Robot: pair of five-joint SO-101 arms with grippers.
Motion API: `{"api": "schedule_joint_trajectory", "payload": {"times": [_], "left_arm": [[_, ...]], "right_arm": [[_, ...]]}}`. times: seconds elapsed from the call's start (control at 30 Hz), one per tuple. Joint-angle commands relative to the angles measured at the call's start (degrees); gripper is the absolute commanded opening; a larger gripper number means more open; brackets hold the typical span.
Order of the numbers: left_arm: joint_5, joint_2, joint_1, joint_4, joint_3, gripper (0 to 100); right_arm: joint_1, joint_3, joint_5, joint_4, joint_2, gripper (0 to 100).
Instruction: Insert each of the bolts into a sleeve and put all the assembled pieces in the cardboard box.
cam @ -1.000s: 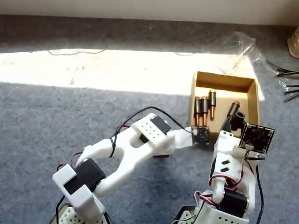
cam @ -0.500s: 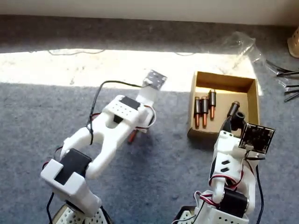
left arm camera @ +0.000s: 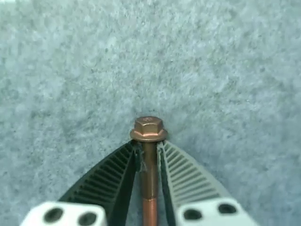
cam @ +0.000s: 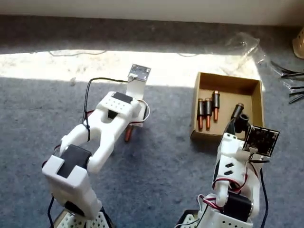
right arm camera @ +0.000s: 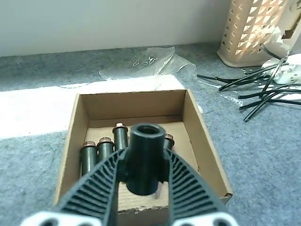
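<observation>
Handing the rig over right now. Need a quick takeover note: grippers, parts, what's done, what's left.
Left gripper: shut on a bolt, over the grey carpet, left of the cardboard box in the high view.
Right gripper: shut on a black sleeve, at the box's near edge.
Done: four assembled pieces lie in the box.
Left: bring bolt and sleeve together, insert the bolt, then put that piece in the box.

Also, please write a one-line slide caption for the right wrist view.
Right pincer holds a black sleeve in front of the cardboard box containing assembled pieces.
</observation>
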Motion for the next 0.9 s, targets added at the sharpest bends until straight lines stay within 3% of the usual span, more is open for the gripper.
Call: {"api": "schedule_joint_trajectory", "payload": {"times": [0.0,0.23,0.4,0.87], "left_arm": [[0.8,7.5,-0.9,3.8,-11.5,1],[0.6,22.0,-2.8,26.4,-36.2,1],[-7.5,29.6,-2.9,34.5,-47.7,1],[-7.4,31.9,-2.9,35.5,-50.6,1]], "right_arm": [[0.1,-0.5,-0.4,-1.6,-0.6,0.4],[0.1,-0.5,-0.4,-1.6,-0.6,0.4],[0.1,-0.5,-0.4,-1.6,-0.6,0.4],[-0.3,-0.5,-0.4,-1.6,-0.6,0.4]]}}
